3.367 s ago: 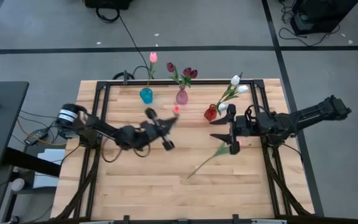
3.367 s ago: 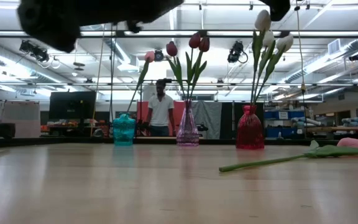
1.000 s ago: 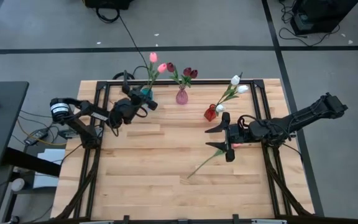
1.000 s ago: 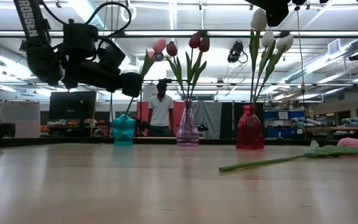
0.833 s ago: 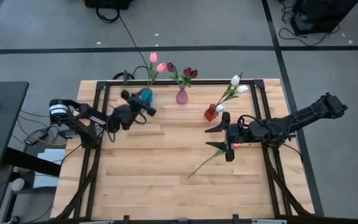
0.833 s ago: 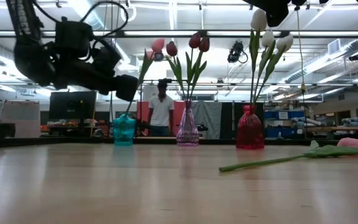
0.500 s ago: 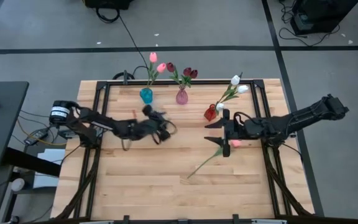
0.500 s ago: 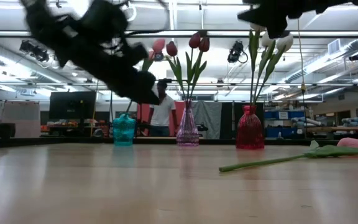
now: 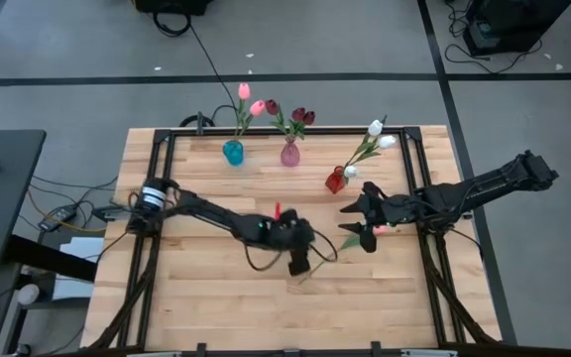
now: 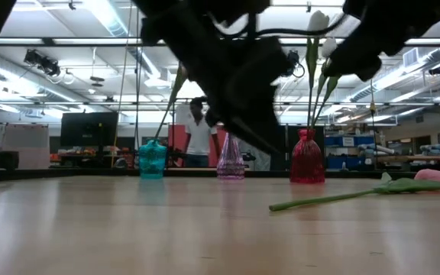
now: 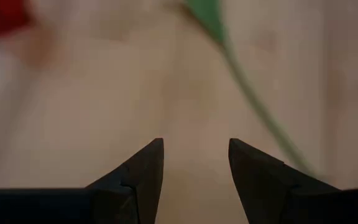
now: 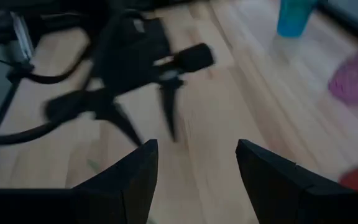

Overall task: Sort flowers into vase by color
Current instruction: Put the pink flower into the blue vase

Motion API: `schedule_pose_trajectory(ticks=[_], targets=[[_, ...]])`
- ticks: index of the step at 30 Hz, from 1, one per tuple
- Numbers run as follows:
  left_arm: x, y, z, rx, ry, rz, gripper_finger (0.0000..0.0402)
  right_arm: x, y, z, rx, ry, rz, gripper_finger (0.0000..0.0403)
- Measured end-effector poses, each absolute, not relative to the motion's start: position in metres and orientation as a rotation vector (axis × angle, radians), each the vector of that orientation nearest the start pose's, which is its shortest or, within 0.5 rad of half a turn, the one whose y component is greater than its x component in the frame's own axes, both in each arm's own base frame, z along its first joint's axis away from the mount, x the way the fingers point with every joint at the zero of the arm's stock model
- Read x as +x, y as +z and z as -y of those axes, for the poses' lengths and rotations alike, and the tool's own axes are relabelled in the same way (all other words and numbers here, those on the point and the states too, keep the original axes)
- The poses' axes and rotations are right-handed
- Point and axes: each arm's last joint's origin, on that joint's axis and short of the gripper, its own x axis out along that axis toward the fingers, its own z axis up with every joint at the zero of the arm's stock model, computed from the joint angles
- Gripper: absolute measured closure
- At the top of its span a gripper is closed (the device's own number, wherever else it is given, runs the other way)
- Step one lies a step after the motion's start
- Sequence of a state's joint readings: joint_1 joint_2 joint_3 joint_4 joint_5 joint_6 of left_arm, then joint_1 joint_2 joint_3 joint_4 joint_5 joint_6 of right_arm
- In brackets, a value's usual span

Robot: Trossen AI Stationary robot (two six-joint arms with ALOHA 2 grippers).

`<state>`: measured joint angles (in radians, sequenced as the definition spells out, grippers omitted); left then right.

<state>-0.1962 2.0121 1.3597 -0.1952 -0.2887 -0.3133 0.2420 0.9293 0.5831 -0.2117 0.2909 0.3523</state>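
One pink tulip (image 9: 330,255) lies flat on the table right of centre, head (image 10: 434,176) toward the right and stem end toward the near edge. My left gripper (image 9: 301,264) hovers open over the stem's free end; in its wrist view the green stem (image 11: 260,115) runs just beside one finger. My right gripper (image 9: 353,226) stands open near the tulip's head, nothing between its fingers. At the far edge stand a teal vase (image 9: 233,152) with two pink tulips, a pink vase (image 9: 289,154) with maroon tulips and a red vase (image 9: 336,179) with white tulips.
The three vases form a row along the far edge, their blooms leaning out over the rim. A black frame (image 9: 167,149) runs around the table. A person (image 10: 198,137) stands in the room beyond. Bare wood (image 9: 216,288) lies at the near left.
My left gripper has left the teal vase at the far left, swung across the table toward the near right and come down over the lying tulip's stem end. The second pink tulip stays standing in the teal vase. My right gripper has come a little lower.
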Motion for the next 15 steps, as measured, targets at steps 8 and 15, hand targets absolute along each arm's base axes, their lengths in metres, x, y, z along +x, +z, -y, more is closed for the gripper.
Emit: schedule_pose_trajectory(ticks=[8, 15], targets=[[0.449, 0.166, 0.112, -0.198, 0.097, -0.786, 0.0216, 0.175, 0.232, -0.044, 0.216, -0.188, -0.617, 0.0183], [0.458, 0.141, 0.119, -0.262, 0.091, -0.838, 0.0216, 0.175, 0.233, -0.052, 0.196, -0.182, -0.589, 0.0188]])
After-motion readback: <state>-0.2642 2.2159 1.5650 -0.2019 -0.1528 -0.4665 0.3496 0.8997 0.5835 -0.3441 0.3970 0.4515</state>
